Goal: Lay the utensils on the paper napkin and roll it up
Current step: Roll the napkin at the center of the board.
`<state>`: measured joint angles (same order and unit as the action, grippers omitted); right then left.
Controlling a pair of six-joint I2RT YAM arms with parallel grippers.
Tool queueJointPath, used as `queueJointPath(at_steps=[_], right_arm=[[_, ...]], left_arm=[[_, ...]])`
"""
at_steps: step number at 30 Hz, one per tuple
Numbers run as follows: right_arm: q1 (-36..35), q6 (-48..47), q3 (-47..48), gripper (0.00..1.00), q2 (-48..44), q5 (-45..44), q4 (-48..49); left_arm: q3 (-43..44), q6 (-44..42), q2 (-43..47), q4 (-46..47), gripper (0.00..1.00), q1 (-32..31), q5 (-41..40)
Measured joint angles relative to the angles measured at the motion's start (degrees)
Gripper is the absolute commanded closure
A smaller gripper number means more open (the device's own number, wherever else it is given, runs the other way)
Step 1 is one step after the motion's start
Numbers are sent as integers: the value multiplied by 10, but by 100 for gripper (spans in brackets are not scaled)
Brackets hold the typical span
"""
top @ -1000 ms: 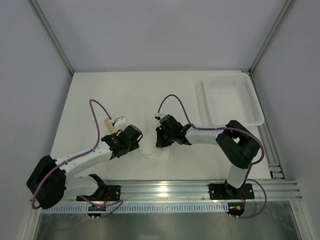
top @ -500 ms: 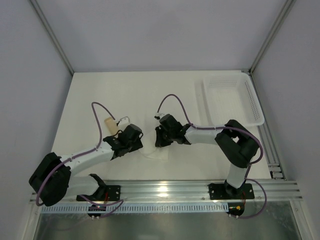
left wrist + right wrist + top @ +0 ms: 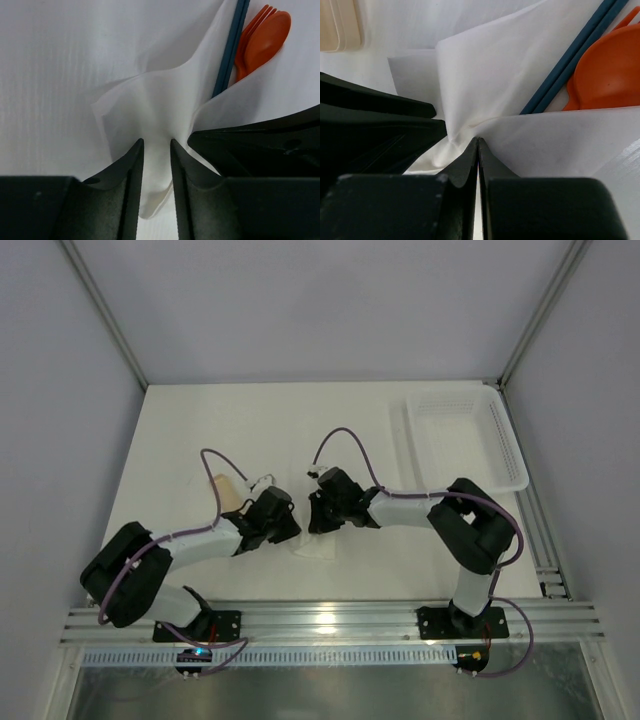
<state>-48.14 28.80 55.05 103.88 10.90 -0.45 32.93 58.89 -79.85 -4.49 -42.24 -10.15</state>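
The white paper napkin lies creased on the table between my two grippers. In the left wrist view its flaps fold over the utensils: an orange spoon and fork and dark blue chopsticks stick out at the top right. My left gripper stands narrowly open, with a raised fold of napkin in the gap between its fingers. My right gripper is shut, its tips pinched on a napkin flap beside the chopsticks and spoon.
A pale tan wood-like piece lies left of the napkin, beside the left arm, and shows again as a tan piece. A white mesh basket stands at the back right. Purple cables loop over both arms.
My left gripper has slid right onto the napkin's left side and its jaws have narrowed around a fold. The right gripper has stayed shut in place.
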Motion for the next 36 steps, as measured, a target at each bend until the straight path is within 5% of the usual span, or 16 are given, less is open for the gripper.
queueJointPath(at_steps=[5, 12, 19, 36], right_arm=[[0, 0, 0, 96, 0, 0, 0], [0, 0, 0, 96, 0, 0, 0], [0, 0, 0, 96, 0, 0, 0], [0, 0, 5, 96, 4, 3, 0]], left_arm=[[6, 7, -16, 16, 95, 0, 8], [6, 11, 5, -18, 91, -1, -8], [6, 11, 66, -39, 100, -7, -12], [6, 12, 1, 8, 100, -7, 21]])
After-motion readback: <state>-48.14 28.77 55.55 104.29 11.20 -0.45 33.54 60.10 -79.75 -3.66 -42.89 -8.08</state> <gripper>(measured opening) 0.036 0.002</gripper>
